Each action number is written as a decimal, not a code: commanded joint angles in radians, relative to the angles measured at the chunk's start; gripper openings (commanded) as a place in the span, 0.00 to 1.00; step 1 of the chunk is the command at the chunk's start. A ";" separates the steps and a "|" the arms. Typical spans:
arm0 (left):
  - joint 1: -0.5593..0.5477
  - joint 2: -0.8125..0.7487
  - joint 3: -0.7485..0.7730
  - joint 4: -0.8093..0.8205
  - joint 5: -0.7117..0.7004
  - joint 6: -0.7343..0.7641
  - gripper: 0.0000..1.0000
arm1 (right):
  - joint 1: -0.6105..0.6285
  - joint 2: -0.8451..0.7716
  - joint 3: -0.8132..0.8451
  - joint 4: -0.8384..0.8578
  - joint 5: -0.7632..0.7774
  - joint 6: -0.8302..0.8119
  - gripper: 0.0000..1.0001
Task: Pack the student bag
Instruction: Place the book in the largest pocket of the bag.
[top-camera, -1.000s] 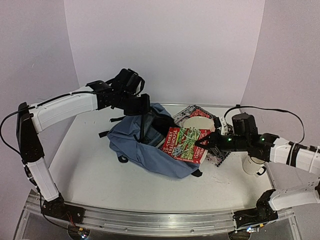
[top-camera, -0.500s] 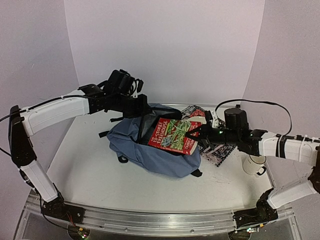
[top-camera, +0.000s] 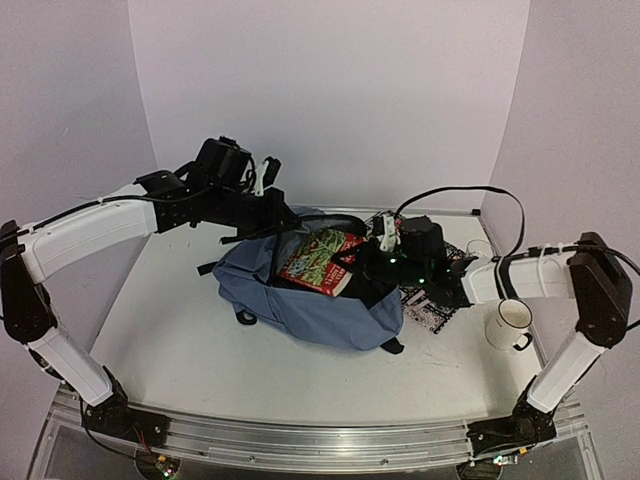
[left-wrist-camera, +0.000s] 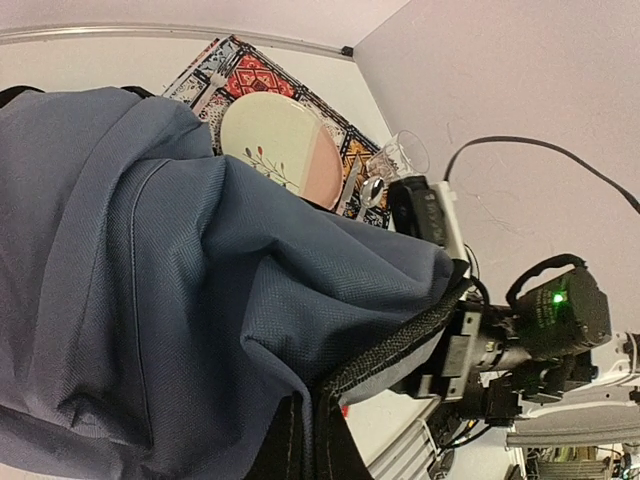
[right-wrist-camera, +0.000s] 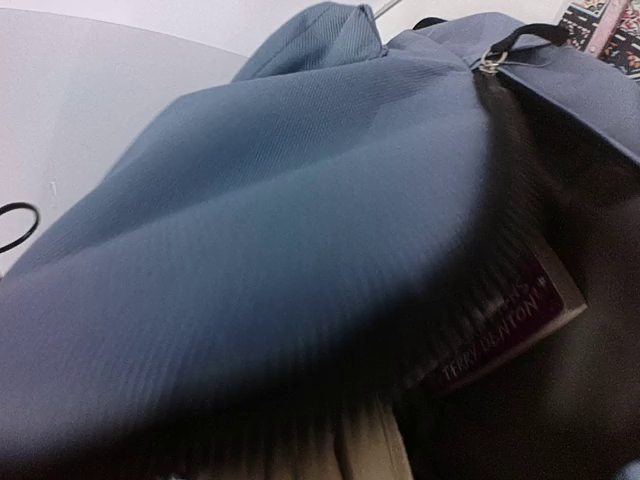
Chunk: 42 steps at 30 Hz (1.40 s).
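soft grey-blue fabric backpack (top-camera: 300, 312) sags; take its firmer zipper rim at 12 o'clock. left gripper (top-camera: 284, 213) clenched there, right gripper (top-camera: 354, 266) grasping red-green paperback book (top-camera: 316, 256).

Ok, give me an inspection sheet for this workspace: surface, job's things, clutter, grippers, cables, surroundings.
Surface: white table, metal rail along the near edge.
Job's things: grey-blue bag lying mid-table, mouth lifted open; book partly inside the mouth.
Clutter: patterned mat bearing a plate and spoon, glass by it; white mug at right.
Grippers: left gripper shut on the bag's top edge; right gripper shut on the book.
Cables: black cable loops high at right, apart from the bag.
Surroundings: plain pale walls on three sides.
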 joint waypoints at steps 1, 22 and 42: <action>-0.001 -0.110 0.009 0.129 0.077 -0.033 0.00 | 0.051 0.098 0.114 0.201 0.108 0.023 0.00; -0.002 -0.191 -0.215 0.227 0.110 -0.078 0.00 | 0.202 0.363 0.359 0.038 0.405 0.128 0.15; -0.002 -0.208 -0.326 0.226 0.117 0.022 0.00 | 0.201 -0.003 0.204 -0.353 0.261 -0.358 0.77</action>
